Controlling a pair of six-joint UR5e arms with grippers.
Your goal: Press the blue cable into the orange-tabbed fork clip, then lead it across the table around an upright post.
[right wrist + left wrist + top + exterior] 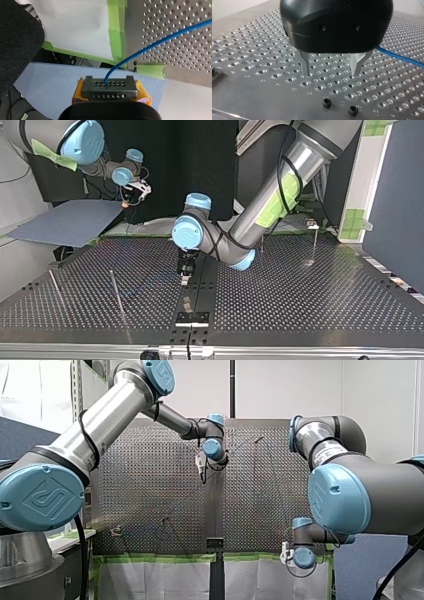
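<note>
The blue cable (pixel 160 41) runs from between the yellow pads of my right gripper (pixel 109 88), which is shut on its end, back over the perforated table. That gripper (pixel 134 196) hangs off the table's edge at the top view's upper left. My left gripper (pixel 331 73) stands open with its metal fingertips (pixel 306 67) just above the plate and nothing between them. A stretch of the cable (pixel 398 57) lies on the plate beside it. In the top view my left gripper (pixel 184 276) points down at the table's middle strip. I cannot make out the orange-tabbed clip.
Thin upright posts stand at the top view's left (pixel 117 294) and far left (pixel 55 287), and another at the right (pixel 314 246). A black bracket (pixel 192 318) sits at the near edge of the middle strip. Two black screws (pixel 326 103) lie ahead of my left gripper.
</note>
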